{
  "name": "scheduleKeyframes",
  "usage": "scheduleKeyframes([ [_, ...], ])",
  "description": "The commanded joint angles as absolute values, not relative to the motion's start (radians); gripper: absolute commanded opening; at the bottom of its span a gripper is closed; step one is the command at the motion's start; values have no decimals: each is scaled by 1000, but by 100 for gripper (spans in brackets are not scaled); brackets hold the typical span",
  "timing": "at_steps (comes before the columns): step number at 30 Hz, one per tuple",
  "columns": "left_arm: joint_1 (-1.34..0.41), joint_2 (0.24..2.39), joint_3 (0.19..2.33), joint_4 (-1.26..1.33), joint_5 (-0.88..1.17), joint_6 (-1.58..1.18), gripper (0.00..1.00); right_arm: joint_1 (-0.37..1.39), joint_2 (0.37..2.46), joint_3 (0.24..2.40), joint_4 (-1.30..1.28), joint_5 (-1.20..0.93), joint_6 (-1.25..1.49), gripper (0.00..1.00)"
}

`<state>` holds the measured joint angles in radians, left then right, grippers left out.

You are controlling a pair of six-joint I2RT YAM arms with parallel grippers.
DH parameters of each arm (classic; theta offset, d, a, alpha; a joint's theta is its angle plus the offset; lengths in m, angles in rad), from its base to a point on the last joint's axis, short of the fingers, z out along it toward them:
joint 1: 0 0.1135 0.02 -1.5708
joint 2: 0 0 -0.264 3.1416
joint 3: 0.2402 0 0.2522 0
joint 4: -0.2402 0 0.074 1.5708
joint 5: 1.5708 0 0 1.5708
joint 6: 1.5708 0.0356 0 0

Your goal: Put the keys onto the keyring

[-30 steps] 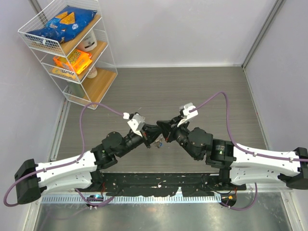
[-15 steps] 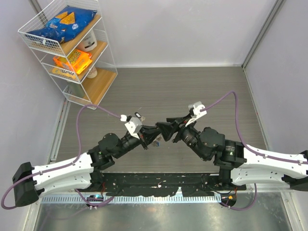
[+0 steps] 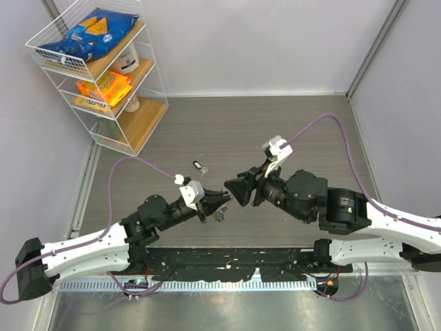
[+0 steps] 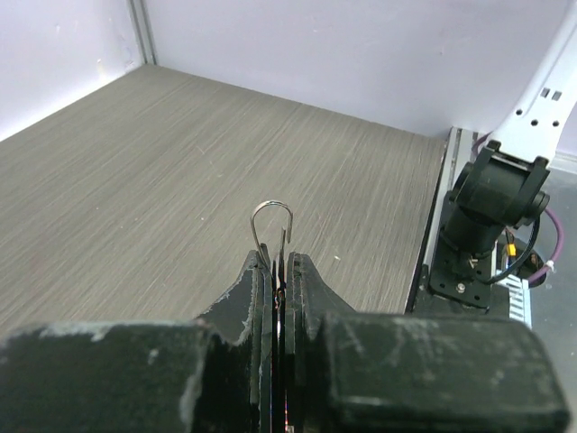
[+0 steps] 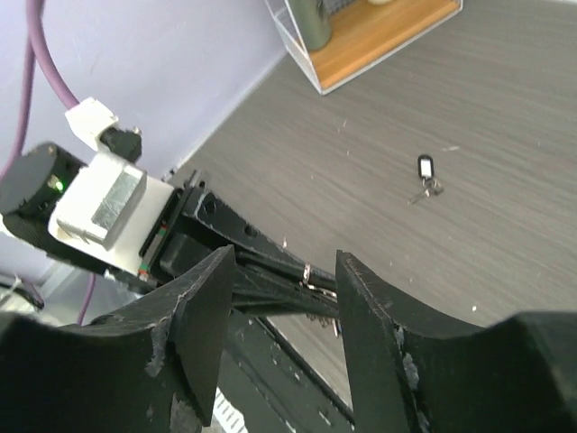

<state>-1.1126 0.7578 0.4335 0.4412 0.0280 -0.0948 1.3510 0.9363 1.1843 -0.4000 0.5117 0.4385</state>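
Note:
My left gripper (image 4: 278, 263) is shut on the keyring (image 4: 272, 221), a thin silver wire loop that sticks out past its fingertips. In the top view the left gripper (image 3: 222, 201) points right, tip to tip with my right gripper (image 3: 232, 190). In its own wrist view the right gripper (image 5: 287, 262) is open, with nothing between its jaws and the left gripper's fingers (image 5: 270, 262) just beyond them. A small cluster of keys (image 5: 323, 320) hangs below the left fingers, seen in the top view as keys (image 3: 222, 216). Another key with a dark tag (image 3: 200, 165) lies on the table, also seen as the tagged key (image 5: 424, 171).
A white wire shelf rack (image 3: 103, 69) with snack bags and jars stands at the back left; its wooden bottom shelf (image 5: 379, 27) shows in the right wrist view. Purple cables loop over both arms. The right arm's base (image 4: 487, 216) stands at the table's near edge.
The right gripper has gone from shut to open and drawn back a little from the left gripper's tips. The left arm has shifted nearer and lower, still holding the ring.

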Motion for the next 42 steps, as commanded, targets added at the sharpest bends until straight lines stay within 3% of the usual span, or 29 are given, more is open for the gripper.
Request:
scheduleKeyframes([
  [1,-1111,727,433,463,60,-46,0,1355,951,1221,-515,427,505,52],
  [19,-1135,735,442,426,-127,-46,0,1298,1014,1189,-488,405,618,41],
  [42,-1138,726,407,480,-129,-54,0,1232,1091,1163,-399,334,621,34],
])
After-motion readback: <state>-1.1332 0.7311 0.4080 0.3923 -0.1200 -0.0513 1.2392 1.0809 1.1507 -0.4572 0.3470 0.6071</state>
